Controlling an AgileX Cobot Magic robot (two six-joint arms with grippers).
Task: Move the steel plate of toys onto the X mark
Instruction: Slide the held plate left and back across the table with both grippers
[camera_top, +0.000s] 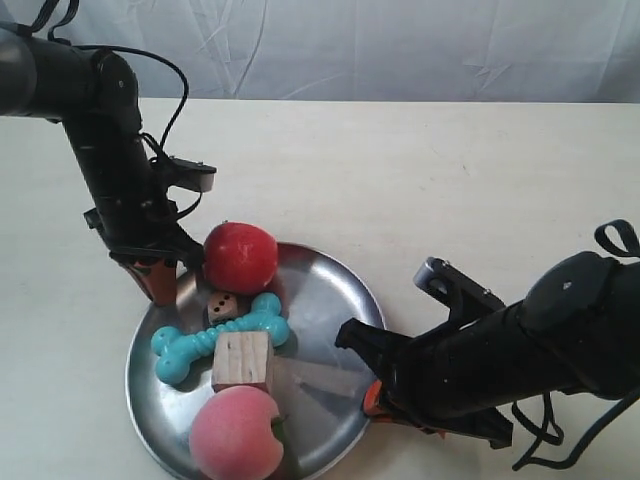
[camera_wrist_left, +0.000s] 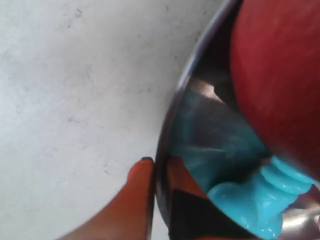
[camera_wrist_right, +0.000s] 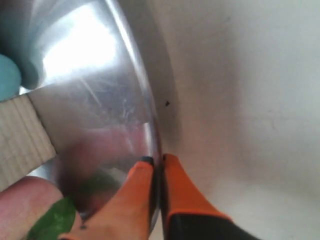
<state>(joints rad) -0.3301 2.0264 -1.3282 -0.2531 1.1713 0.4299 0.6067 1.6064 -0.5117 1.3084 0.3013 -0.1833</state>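
You have the pale table (camera_top: 450, 200) carrying the steel plate (camera_top: 325, 295), which lies toward the near edge of the exterior view, between your two arms.

The left gripper (camera_wrist_left: 159, 165), on the arm at the exterior view's left, pinches the plate's rim just beside the red apple (camera_top: 240, 256). Its orange fingers (camera_wrist_left: 137, 200) are almost closed, one outside the rim and one inside, with only the metal edge between them. The right gripper (camera_wrist_right: 157, 161) grips the opposite side of the rim in the same way. Its fingers (camera_wrist_right: 182, 190) are pressed onto the metal, one over the dish and one over the table.

Only the exterior view gives you all the toys. The apple is at the far rim and the pink peach (camera_top: 237, 432) at the near rim. The turquoise bone (camera_top: 215, 340) lies across the middle. The wooden block (camera_top: 242, 361) sits between bone and peach, and the brown die (camera_top: 224, 305) between apple and bone.

Only the wrist views show the rim caught between the fingers. The left wrist view adds the apple and one end of the bone, both close and blurred. The right wrist view adds the block's edge and the peach's green leaf. From these pictures you probably cannot tell whether the plate rests flat or is slightly raised.
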